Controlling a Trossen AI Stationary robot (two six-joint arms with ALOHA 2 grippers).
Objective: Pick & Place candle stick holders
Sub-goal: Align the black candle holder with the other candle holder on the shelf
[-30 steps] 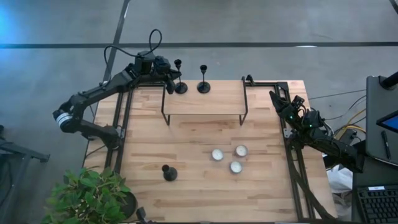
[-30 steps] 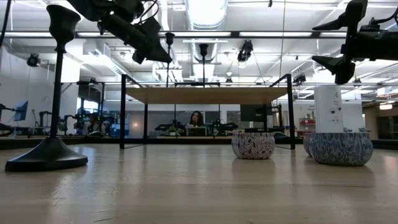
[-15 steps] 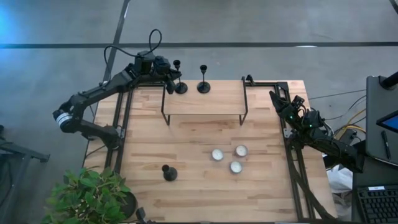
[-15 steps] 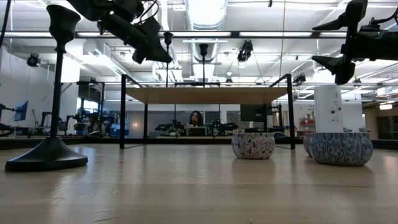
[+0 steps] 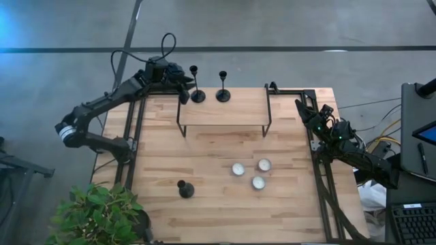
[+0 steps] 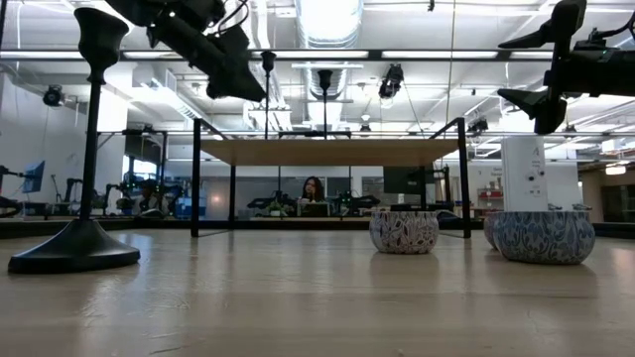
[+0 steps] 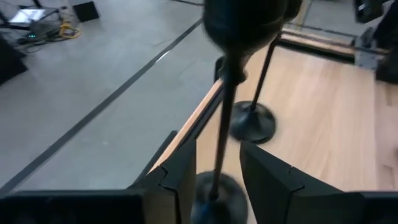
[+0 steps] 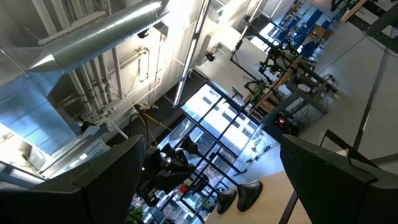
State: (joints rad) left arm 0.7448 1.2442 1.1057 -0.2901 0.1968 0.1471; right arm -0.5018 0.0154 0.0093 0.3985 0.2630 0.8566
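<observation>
Two black candle stick holders stand upright on their round bases on a raised wooden shelf (image 5: 225, 109) at the far side, the left one (image 5: 197, 94) and the right one (image 5: 223, 94). A third (image 5: 184, 189) stands on the table near the front left. My left gripper (image 5: 180, 78) is open just left of the left holder. In the left wrist view (image 7: 217, 149) its fingers stand on either side of the thin stem (image 7: 222, 124) without touching it. My right gripper (image 5: 304, 109) is open and empty at the table's right edge, as the right wrist view (image 8: 211, 143) also shows.
Three tealights in patterned cups (image 5: 238, 169), (image 5: 263, 165), (image 5: 258, 182) sit right of the table's middle. The shelf stands on thin black legs (image 5: 180, 126). A potted plant (image 5: 95, 211) is at the near left corner. Black frame rails (image 5: 320, 177) run along both sides.
My left gripper has opened a little beside the left holder on the shelf. The holder stays upright on the shelf.
</observation>
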